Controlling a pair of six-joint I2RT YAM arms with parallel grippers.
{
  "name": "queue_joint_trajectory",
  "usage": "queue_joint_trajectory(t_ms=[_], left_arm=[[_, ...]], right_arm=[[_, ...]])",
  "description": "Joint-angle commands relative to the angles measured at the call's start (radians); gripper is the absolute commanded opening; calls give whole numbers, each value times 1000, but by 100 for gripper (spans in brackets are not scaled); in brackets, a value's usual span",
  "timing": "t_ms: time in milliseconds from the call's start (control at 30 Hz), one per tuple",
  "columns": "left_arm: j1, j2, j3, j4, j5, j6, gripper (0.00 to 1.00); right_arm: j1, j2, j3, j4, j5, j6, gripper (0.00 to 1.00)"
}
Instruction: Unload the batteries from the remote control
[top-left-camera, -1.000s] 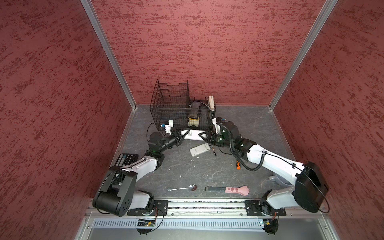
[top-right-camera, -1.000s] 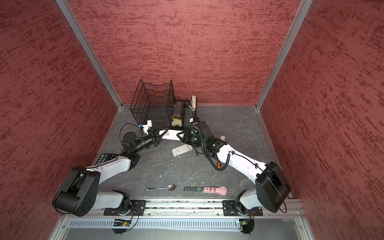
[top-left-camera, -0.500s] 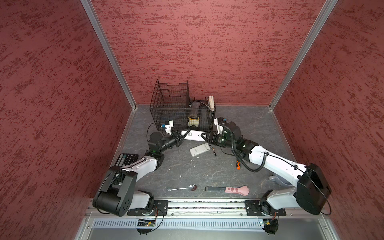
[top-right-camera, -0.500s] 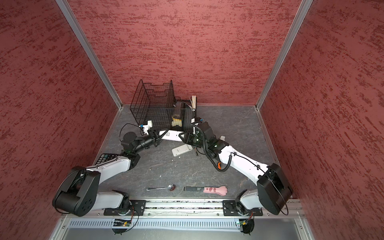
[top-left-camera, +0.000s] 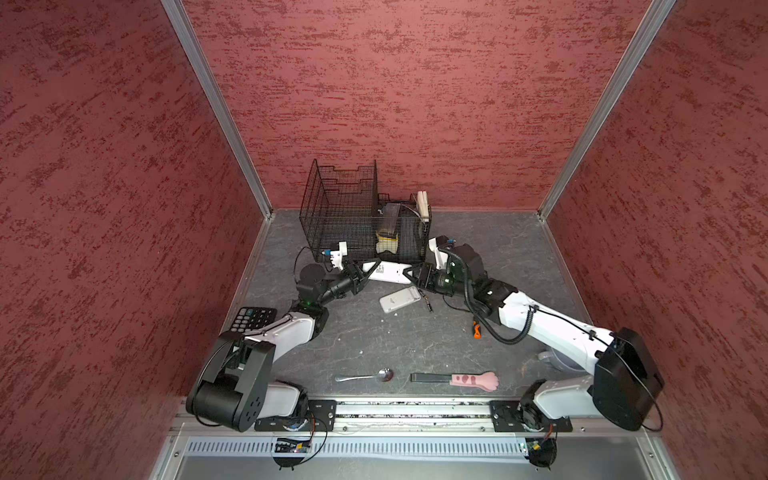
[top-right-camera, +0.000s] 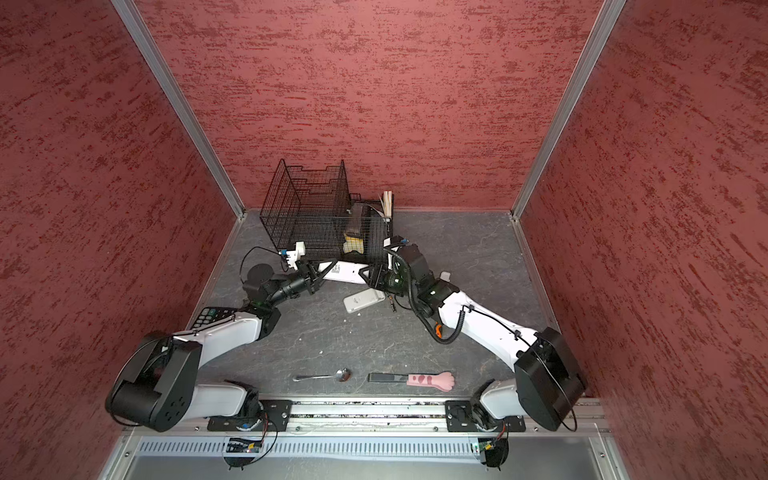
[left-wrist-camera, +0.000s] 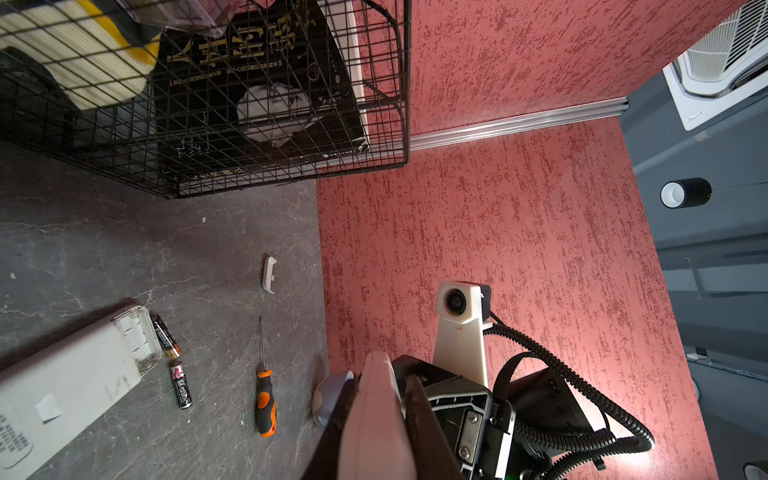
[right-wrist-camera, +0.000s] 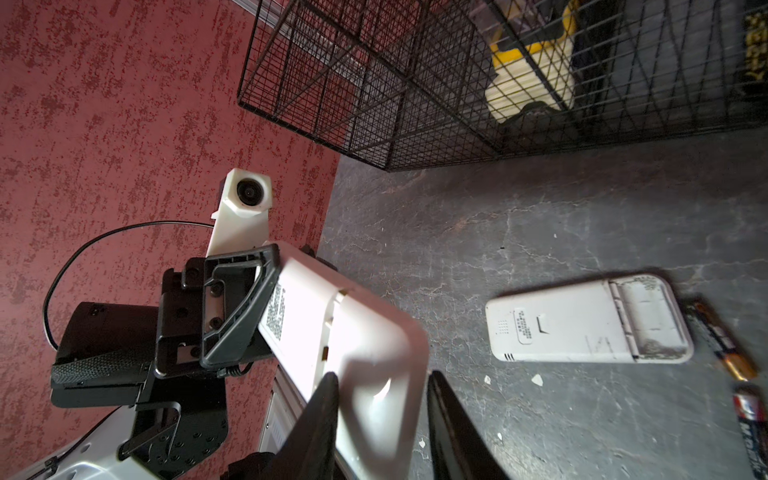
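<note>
1. The left gripper (top-left-camera: 370, 272) is clamped on one end of a white remote control (top-left-camera: 388, 272), which is held above the table.
2. The right gripper (top-left-camera: 411, 276) has its fingers on both sides of the other end. I cannot tell if they press it.
3. Two batteries (left-wrist-camera: 180, 384) lie on the table just beside the open end of a second remote control (left-wrist-camera: 75, 374), which lies face down.
4. A screwdriver (left-wrist-camera: 265, 399) and a small white battery cover (left-wrist-camera: 269, 274) lie near them.
5. A wire basket (top-left-camera: 340, 216) stands close behind the lifted remote.
</note>
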Motion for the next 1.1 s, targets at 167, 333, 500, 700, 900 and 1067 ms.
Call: queue_joint_trajectory(t_ms=[167,333,500,700,900,1067], left_arm=[[5,19,-12,49,17,32,0],[6,39,-12,63,22,33,0],[8,50,-18,73,23,37,0],[8,54,-19,81,25,33,0],[9,61,-19,83,31,39,0],[7,71,-18,99,35,33,0]], right_arm=[[-6,-20,1,15,-27,19,36],[-5,-19,9,12,-32,19,35],[-6,-19,17,4,-34,16,34],[-6,-12,18,14,-39,17,31],[-6,-10,24,17,-43,13,31],[-6,-9,26,27,-41,15,30]])
